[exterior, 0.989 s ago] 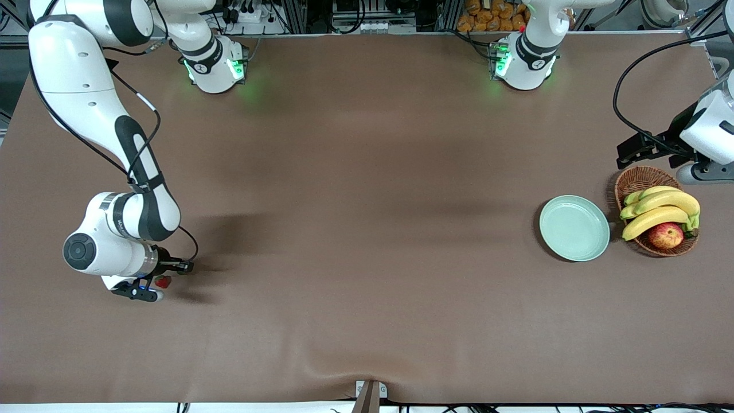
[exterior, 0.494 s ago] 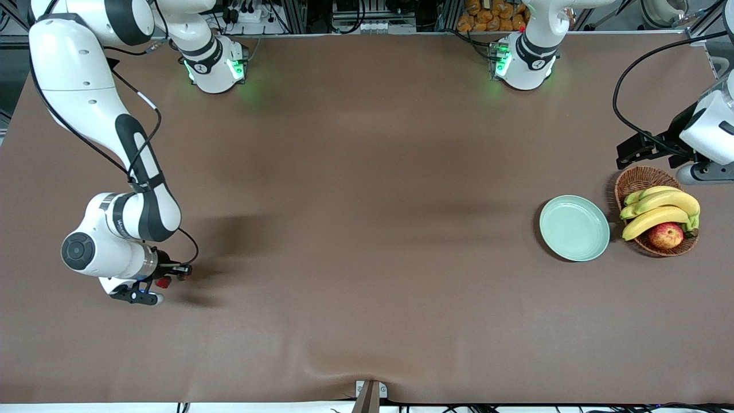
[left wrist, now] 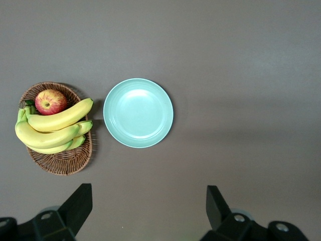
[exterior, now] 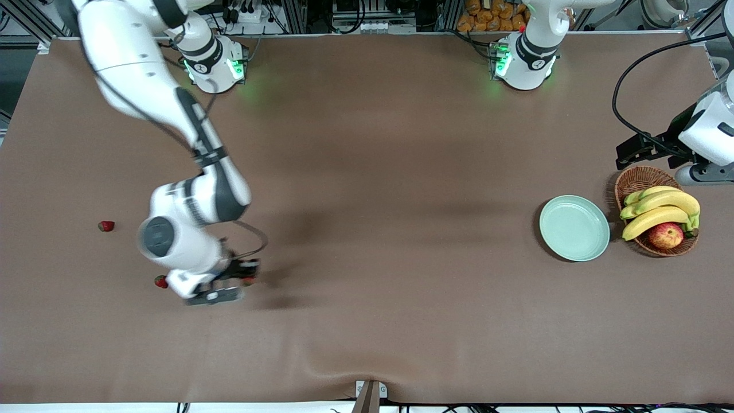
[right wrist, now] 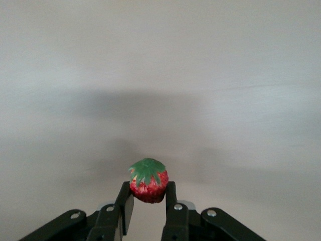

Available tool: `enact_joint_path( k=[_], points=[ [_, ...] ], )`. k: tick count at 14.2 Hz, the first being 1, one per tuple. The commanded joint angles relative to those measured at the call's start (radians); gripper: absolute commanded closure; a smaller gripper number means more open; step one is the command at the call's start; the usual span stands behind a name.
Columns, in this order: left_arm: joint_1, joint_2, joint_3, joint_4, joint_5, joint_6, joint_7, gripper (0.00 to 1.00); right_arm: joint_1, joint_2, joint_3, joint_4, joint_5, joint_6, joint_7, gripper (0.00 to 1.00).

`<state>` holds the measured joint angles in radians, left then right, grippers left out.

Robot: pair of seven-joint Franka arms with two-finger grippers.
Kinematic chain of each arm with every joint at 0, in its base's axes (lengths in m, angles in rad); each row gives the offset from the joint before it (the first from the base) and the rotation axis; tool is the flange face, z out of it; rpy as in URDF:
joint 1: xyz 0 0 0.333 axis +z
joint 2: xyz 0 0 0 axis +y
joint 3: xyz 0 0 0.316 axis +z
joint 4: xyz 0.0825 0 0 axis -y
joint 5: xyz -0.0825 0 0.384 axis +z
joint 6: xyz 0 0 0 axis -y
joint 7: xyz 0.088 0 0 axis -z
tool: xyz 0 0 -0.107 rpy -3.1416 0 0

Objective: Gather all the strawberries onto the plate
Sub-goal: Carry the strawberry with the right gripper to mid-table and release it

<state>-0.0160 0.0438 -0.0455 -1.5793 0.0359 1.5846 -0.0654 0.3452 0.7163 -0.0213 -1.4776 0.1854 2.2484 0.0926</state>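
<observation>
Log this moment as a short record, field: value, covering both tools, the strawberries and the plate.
right tool: shut on a strawberry, up over the table's right-arm end
left tool: open, waiting above the plate
plate: no berries in it, beside the basket of bananas and an apple
loose strawberries: two on the cloth, one next to the right arm, one farther from the front camera

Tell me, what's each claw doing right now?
Right claw shut on a strawberry. Left claw open above plate, waiting. Nothing blocking.
</observation>
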Motion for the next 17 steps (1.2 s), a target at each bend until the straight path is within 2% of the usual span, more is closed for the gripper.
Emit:
enact_joint_path(
  k=[1,2,7,12,13,14,15,17],
  points=[
    [0.002,0.004,0.001,0.005,-0.024,0.002,0.007,0.0,0.122,0.015,-0.011,0.002,0.096,0.069,0.051,1.0],
    [0.002,0.005,0.001,0.005,-0.024,0.002,0.007,0.0,0.173,0.029,-0.012,0.002,0.12,0.12,0.09,1.0],
    [0.002,0.014,0.001,0.004,-0.025,0.002,0.007,0.0,0.363,0.127,-0.011,0.029,0.123,0.307,0.364,1.0],
    [0.002,0.024,0.001,0.004,-0.044,0.002,0.01,0.0,0.459,0.187,-0.012,0.074,0.123,0.316,0.51,1.0],
    [0.002,0.028,0.001,0.002,-0.044,0.002,0.01,0.0,0.465,0.187,-0.012,0.072,0.121,0.316,0.509,0.8],
    [0.002,0.03,0.001,0.002,-0.044,0.0,0.01,0.0,0.468,0.187,-0.012,0.072,0.121,0.316,0.509,0.03],
    [0.001,0.03,0.001,0.002,-0.044,0.001,0.01,0.0,0.471,0.183,-0.012,0.072,0.118,0.318,0.507,0.0],
    [-0.007,0.033,0.001,0.004,-0.045,0.002,0.009,0.0,0.465,0.158,-0.019,0.071,0.117,0.307,0.504,0.0]
  ],
)
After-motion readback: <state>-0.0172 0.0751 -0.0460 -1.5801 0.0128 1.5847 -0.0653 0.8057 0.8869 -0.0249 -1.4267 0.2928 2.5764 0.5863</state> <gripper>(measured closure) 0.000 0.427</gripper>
